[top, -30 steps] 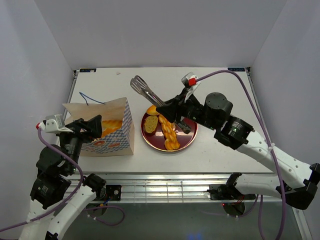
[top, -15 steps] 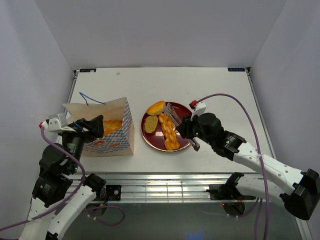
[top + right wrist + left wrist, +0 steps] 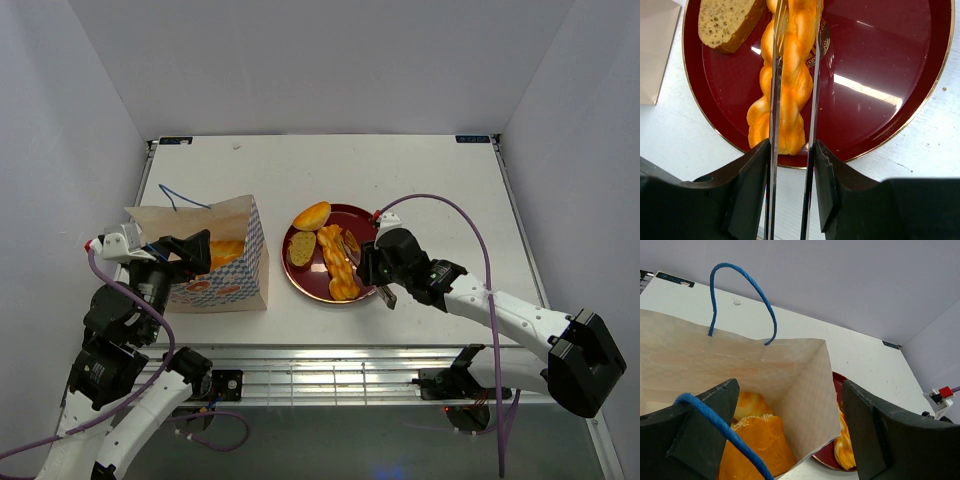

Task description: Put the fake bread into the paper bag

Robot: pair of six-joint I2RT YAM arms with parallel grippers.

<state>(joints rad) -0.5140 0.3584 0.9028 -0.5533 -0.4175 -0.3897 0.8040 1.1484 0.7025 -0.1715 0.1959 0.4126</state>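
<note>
White table (image 3: 430,170); paper bag (image 3: 215,290) stands upright at its left, mouth open, golden loaves (image 3: 757,435) already inside; dark red plate (image 3: 305,277) just right of the bag carries a braided stick (image 3: 792,75), a slice (image 3: 727,20) and an oval loaf (image 3: 312,215); left gripper (image 3: 790,390) spread wide at the bag mouth, gripping nothing; right gripper (image 3: 788,167) clamped on metal tongs (image 3: 812,100); tong blades straddle the braid, can't tell if they're squeezing it.
</note>
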